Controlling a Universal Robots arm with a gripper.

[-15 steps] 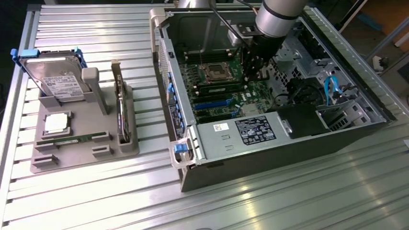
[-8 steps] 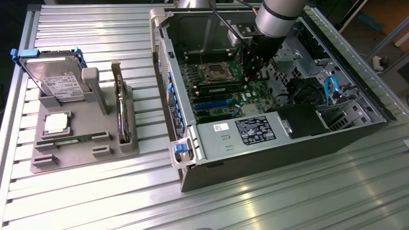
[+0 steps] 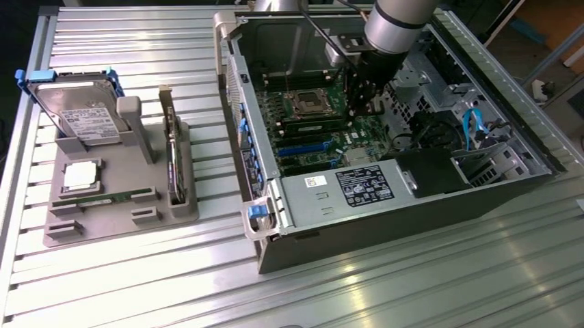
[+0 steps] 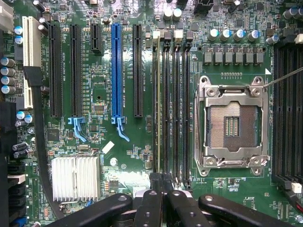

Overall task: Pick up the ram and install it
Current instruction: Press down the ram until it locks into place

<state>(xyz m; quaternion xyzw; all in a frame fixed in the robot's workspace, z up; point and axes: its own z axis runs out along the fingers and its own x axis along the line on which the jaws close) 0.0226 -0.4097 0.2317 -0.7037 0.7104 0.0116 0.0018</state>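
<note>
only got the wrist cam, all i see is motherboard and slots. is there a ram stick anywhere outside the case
Observer: Yes, a green ram stands on edge in the grey tray, to the exterior view's left of the open case.
Operator: anything else in that tray
Observer: A hard drive stands at its far end, and a dark card stands on edge along one side.
Operator: and where's the arm
Observer: It reaches down into the case; the gripper is low over the motherboard, well apart from the tray.

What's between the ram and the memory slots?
Nothing visible. The ram runs edge-on along the memory slots beside the processor socket, at the shut gripper; whether it is seated cannot be told.
</note>
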